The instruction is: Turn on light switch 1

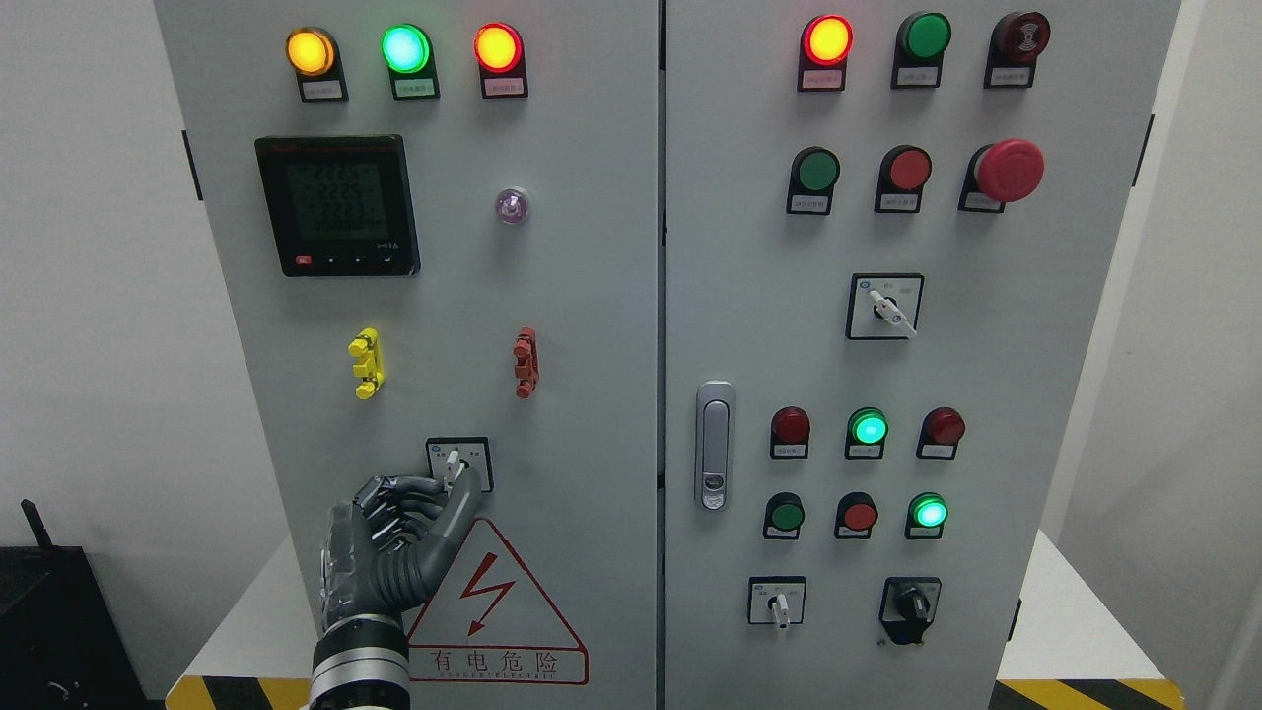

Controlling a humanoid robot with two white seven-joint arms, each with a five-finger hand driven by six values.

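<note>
Fingers (439,488) of the left hand (389,552) pinch the white lever of the rotary switch (458,463), lower centre-left of the frame, on the cabinet's left door (592,296).

Rotary light switch (458,463) on grey cabinet door, lower left of centre in frame.

Small square black-framed plate with white face, tiny illegible labels at upper corners. White lever knob at centre, pointing roughly upward with slight tilt. Mounted flat on vertical panel, just above tip of red-outlined warning triangle, below and between yellow and red clips. Touched at lower right and left edge by dark fingers; lower part of plate partly hidden behind them.
</note>
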